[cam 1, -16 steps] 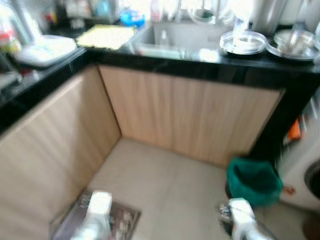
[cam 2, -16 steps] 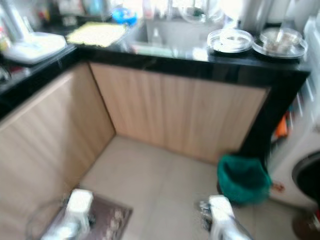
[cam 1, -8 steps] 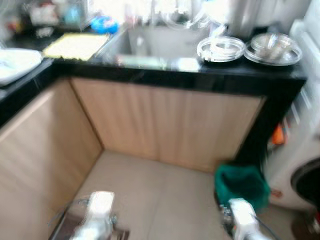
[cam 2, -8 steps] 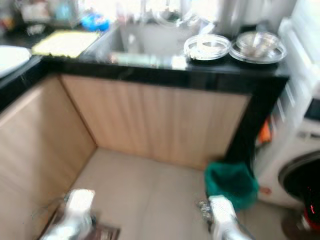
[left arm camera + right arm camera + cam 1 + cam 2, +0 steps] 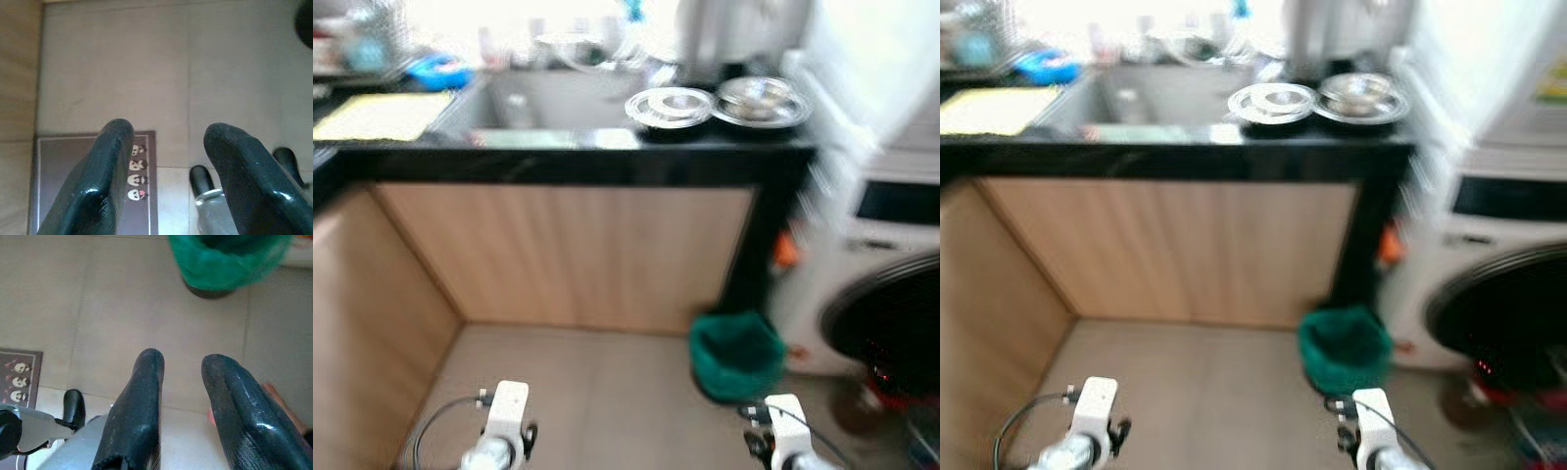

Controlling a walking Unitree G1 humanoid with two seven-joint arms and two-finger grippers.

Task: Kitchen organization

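Robot facing the black counter (image 5: pixel 568 162), both arms hanging low.

Left gripper (image 5: pixel 166 161) and right gripper (image 5: pixel 181 382) spread apart, empty; green bin (image 5: pixel 736 354) below counter, steel dishes (image 5: pixel 717 102) on top, washing machine (image 5: pixel 886 284) beside; no legible writing.

The head views were smeared with motion blur. Items along the back of the black-topped table (image 5: pixel 607 162) were too bright and blurred to identify. The white front-loading washing machine (image 5: pixel 891 294) was cut off by the picture's right edge. The dark patterned floor mat (image 5: pixel 63 186) ran off the wrist view's edge, partly hidden behind a black finger (image 5: pixel 98 186).
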